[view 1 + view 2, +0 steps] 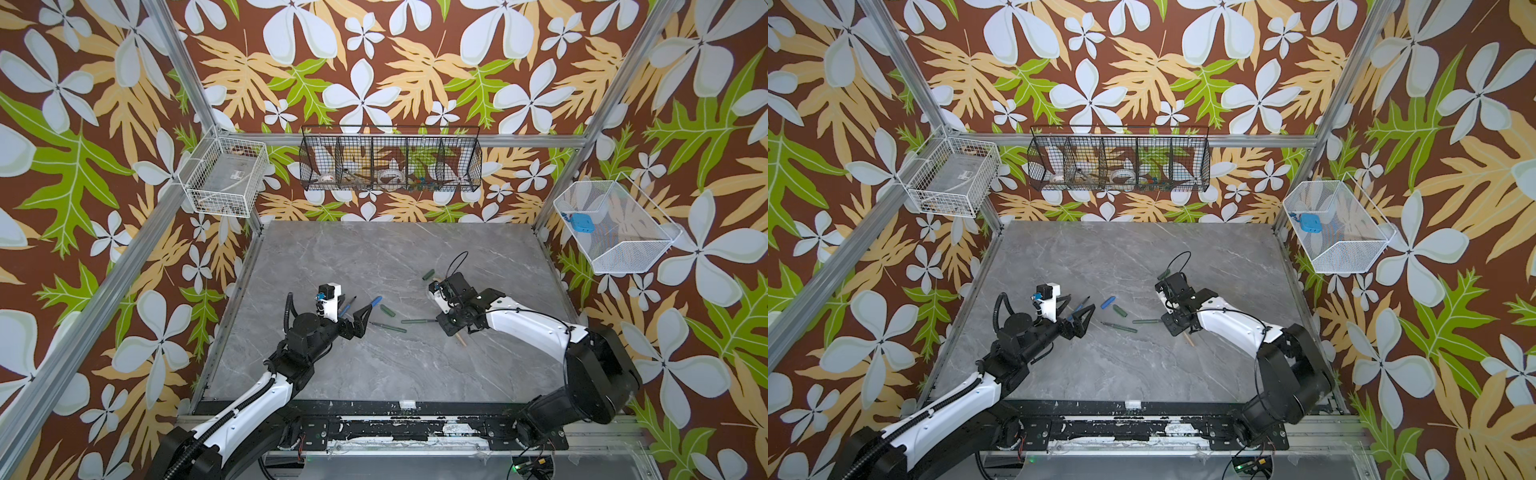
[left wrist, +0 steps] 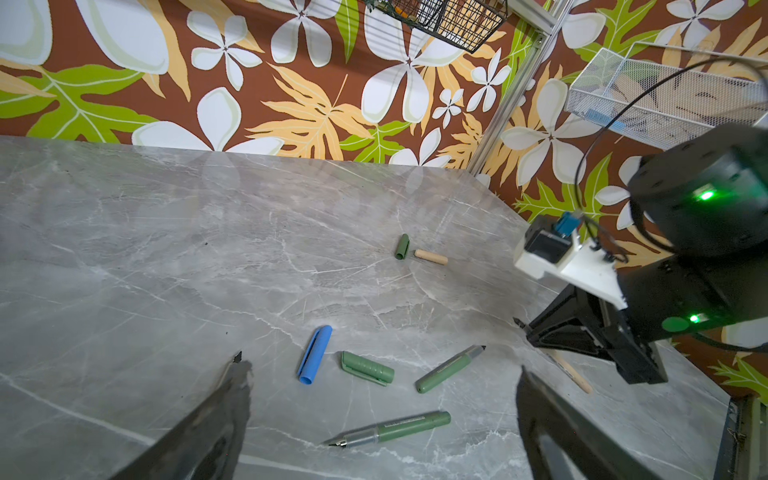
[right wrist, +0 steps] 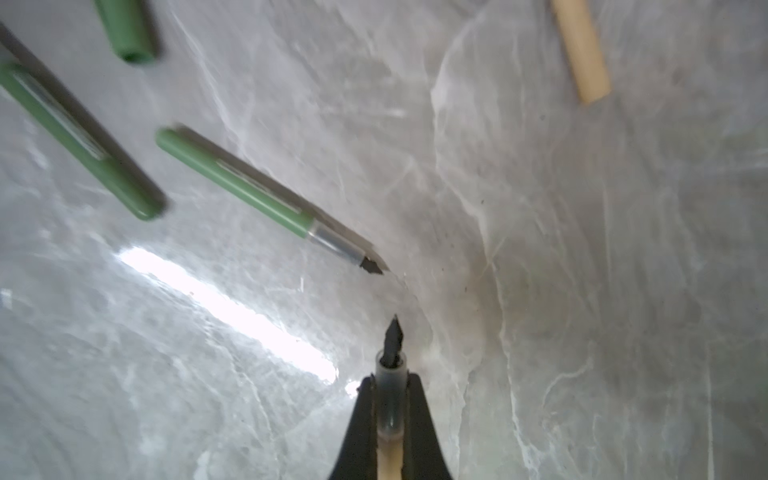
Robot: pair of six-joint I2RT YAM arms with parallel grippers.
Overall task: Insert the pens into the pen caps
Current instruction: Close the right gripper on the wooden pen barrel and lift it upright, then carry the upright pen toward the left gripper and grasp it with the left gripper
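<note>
We have the right gripper (image 3: 390,382) closed on the tan pen (image 3: 390,419). It pinches the clear collar just behind the dark nib, and the tan barrel trails back toward the near side of the desk (image 1: 374,374). The pen looks light, stiff and smooth, so we judge it could swivel or slip between the jaws. A hold this close to the nib steadies the tip but leaves little length to enter a cap, so a grasp further down the barrel may serve better. The tan cap (image 2: 431,257) lies farther back, just beside a green cap (image 2: 402,246). Short and round, it would likely roll if nudged, and we would pinch it across its middle. The left gripper (image 2: 379,362) hangs wide open and empty over the left-centre cluster: the blue cap (image 2: 315,353), a second green cap (image 2: 368,368) and two green pens (image 2: 395,428). The blue pen (image 1: 346,307) lies partly beneath it.
</note>
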